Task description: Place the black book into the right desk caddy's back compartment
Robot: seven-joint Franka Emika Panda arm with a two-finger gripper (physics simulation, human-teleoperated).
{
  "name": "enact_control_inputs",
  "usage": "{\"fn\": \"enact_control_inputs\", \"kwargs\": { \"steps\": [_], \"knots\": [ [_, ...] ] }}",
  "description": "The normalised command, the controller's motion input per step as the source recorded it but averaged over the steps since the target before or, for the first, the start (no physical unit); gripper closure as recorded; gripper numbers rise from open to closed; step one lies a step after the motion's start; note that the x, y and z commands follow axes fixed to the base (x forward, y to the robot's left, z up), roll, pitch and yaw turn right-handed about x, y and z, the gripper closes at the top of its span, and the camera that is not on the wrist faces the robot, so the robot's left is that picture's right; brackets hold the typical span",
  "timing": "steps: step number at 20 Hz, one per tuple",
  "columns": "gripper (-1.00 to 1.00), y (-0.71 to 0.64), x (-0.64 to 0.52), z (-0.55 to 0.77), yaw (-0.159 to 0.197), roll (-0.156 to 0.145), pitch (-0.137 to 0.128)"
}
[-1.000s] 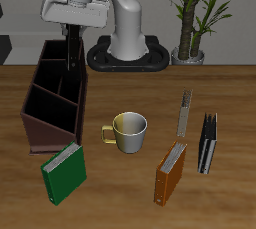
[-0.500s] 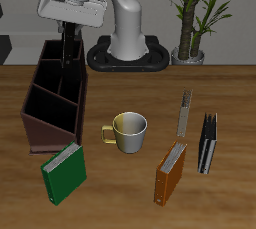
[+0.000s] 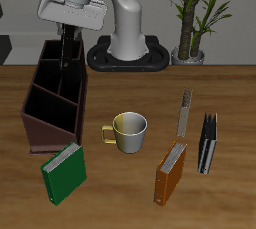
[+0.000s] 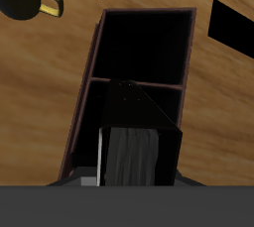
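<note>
The right desk caddy [image 3: 45, 103] is a long dark brown box with dividers, standing near the table's edge; it also shows in the wrist view [image 4: 91, 62]. My gripper [image 3: 67, 39] hangs over its back compartment [image 3: 58, 61] and is shut on the black book [image 3: 67, 58], which hangs upright with its lower end still above the compartment's walls. In the wrist view the black book [image 4: 134, 152] shows close up, dark cover and pale page edges, above the dark compartment [image 4: 129, 102]. My fingertips are hidden there.
A whitish-grey mug [image 3: 128, 131] with a yellow handle stands mid-table. A green book [image 3: 65, 173] lies by the caddy's front end. An orange-brown book [image 3: 171, 173], a dark grey book [image 3: 207, 143] and a thin pale book [image 3: 185, 115] stand to the right of the mug. A potted plant [image 3: 192, 18] is at the back.
The gripper's hand has shifted slightly up and toward the caddy's outer side with the book in the first half second, then sank slightly. Nothing else moved.
</note>
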Motion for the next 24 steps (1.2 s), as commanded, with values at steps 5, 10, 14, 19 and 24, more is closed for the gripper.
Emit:
{"fn": "enact_control_inputs", "kwargs": {
  "steps": [5, 10, 14, 19, 24],
  "knots": [
    [1.00, -0.08, -0.06, -0.03, -0.016, -0.028, -0.002],
    [1.00, -0.07, -0.13, -0.09, -0.030, -0.036, 0.022],
    [1.00, 0.08, -0.29, 0.01, -0.009, -0.026, -0.026],
    [1.00, -0.07, -0.12, -0.03, -0.021, -0.035, 0.010],
    [1.00, -0.14, -0.08, -0.14, -0.034, -0.053, 0.034]
  ]
}}
